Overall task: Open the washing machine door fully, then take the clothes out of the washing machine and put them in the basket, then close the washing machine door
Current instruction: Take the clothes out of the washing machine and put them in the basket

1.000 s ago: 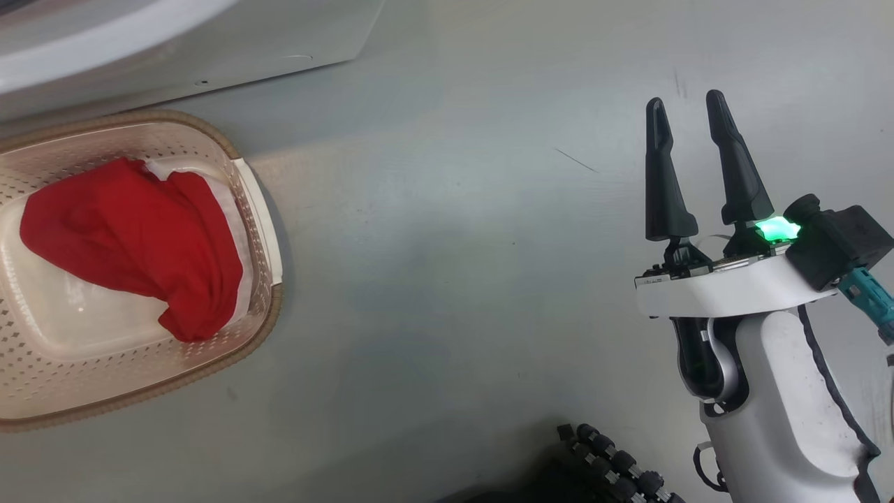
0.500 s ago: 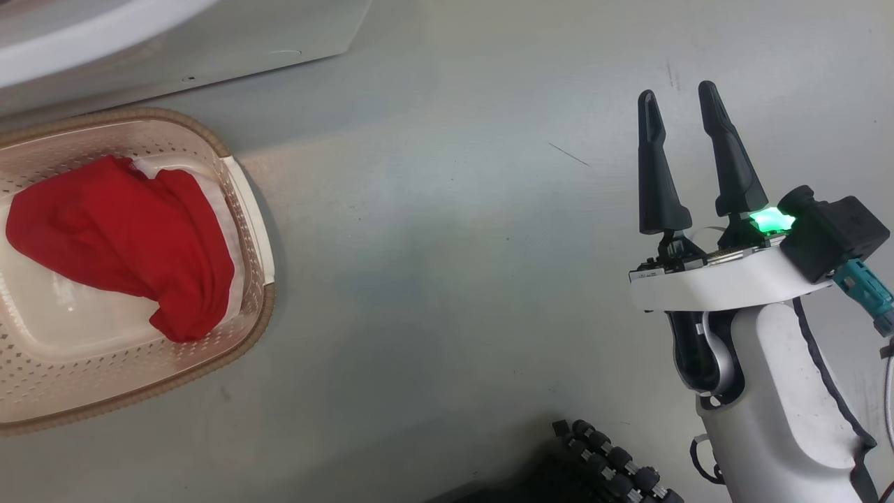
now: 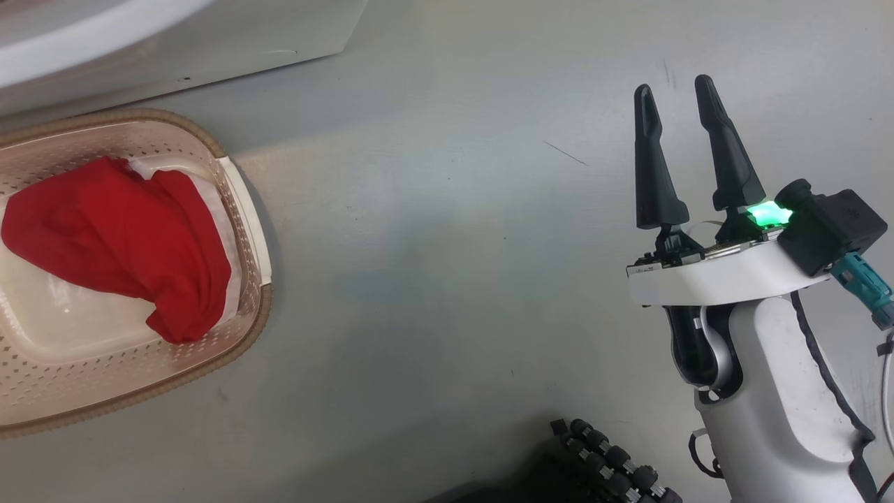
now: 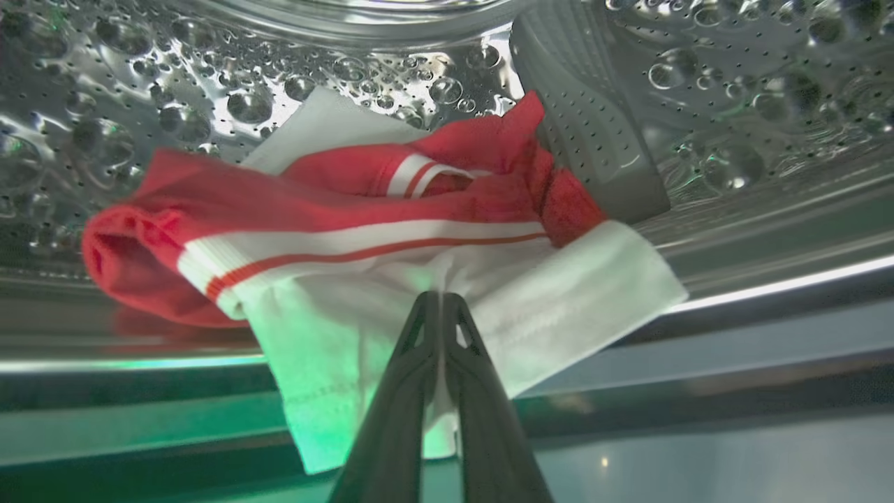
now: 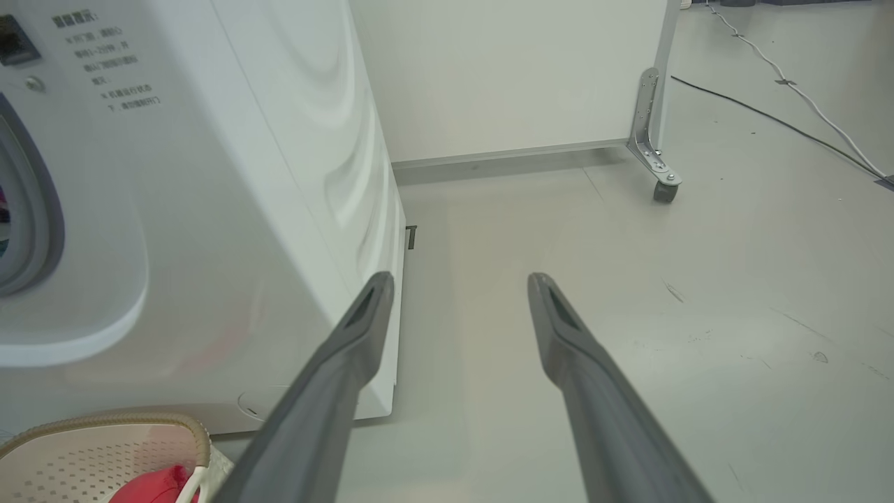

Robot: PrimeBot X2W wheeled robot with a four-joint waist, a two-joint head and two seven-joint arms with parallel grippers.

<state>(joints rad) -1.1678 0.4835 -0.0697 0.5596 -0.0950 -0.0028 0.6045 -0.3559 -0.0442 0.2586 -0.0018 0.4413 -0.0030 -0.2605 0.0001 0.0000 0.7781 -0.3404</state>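
Gripping noted on my left gripper point(image 4: 438, 300): both fingers were pressed together on the white panel of the striped garment point(image 4: 363, 237), with fabric pinched between the tips and hanging down on either side of them.

Position of the striped garment: low in the steel drum point(image 4: 209, 91). Its red folds were bunched against the grey paddle point(image 4: 587, 140), and its white end hung over the drum's front edge toward me.

My right gripper point(image 3: 674, 87) stood wide and empty above the floor point(image 3: 433, 279), well apart from the basket point(image 3: 264, 307). In the right wrist view its fingers point(image 5: 363, 321) pointed past the front corner of the washing machine point(image 5: 230, 175), and the grey seal point(image 5: 45, 209) showed at the left edge.

Basket: on the floor, just beside the machine's base. A red garment point(image 3: 119, 237) lay heaped inside it, with white fabric showing along its right side.
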